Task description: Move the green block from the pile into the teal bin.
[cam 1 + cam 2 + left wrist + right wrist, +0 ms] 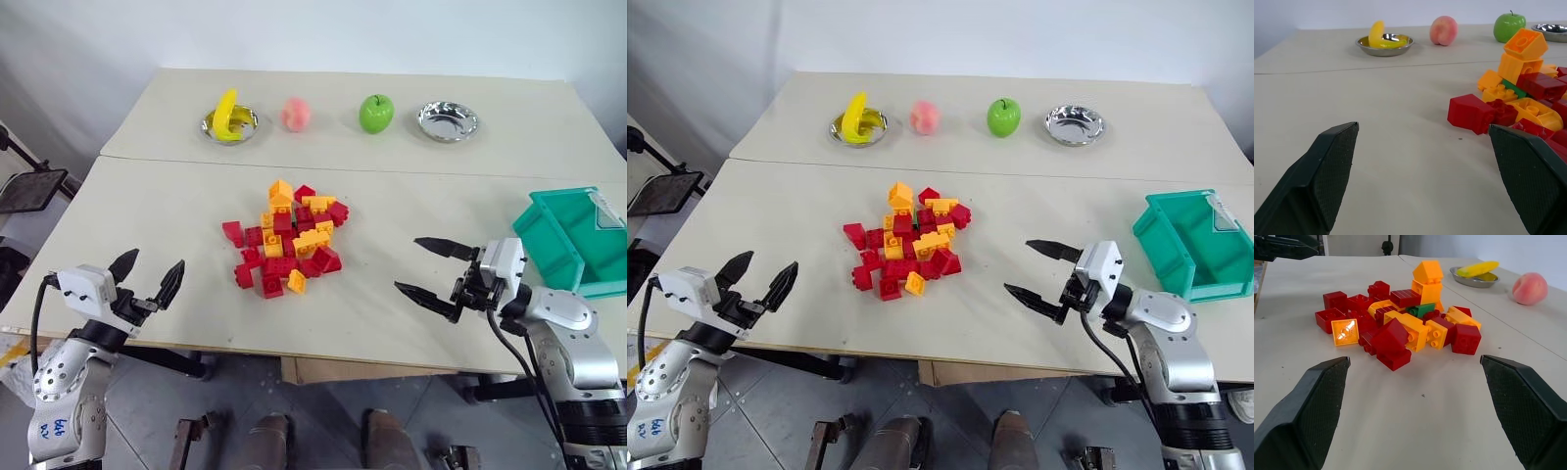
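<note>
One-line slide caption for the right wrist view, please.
Open right gripper faces the pile, green block wedged among red and orange bricks.

Both arms are silver-grey metal with rounded joint housings. Each end effector, left point(147, 277) and right point(437, 271), has two black pointed fingers point(1327, 176) with finely textured pads (a white block sits behind them). Black cables loop along each forearm. Blue handwriting, perhaps numbers, marks the left arm.

Left gripper point(147, 276) held low at the near left, black fingers point(172, 283) spread wide and pointing forward, nothing between them, right gripper point(431, 270) at the near right, fingers spread wide, pointing toward the robot's left, empty
</note>
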